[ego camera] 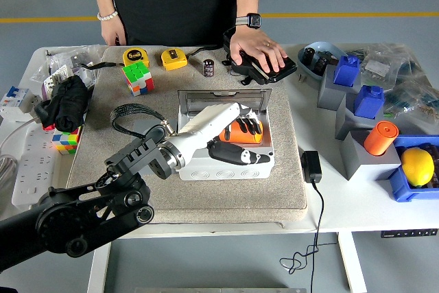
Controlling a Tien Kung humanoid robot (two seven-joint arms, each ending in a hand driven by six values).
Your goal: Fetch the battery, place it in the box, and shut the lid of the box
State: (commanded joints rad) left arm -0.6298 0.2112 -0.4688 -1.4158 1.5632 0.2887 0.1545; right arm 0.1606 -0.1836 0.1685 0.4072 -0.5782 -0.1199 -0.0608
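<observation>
A white junction box (226, 166) sits mid-table on the grey mat, its clear lid (223, 101) lying open toward the far side. My left hand (241, 136) reaches in over the box from the left, fingers curled on an orange cylindrical battery (240, 130) held inside the box opening. The thumb lies along the box's near rim. The right arm is out of view.
A person stands at the far side, one hand pressing a black device (264, 64). Tape measures (136, 56), a Rubik's cube (137, 77), a small capacitor (208, 67) lie behind the box. Blue and grey bins, another orange battery (381, 137) and a lemon (417, 166) stand right.
</observation>
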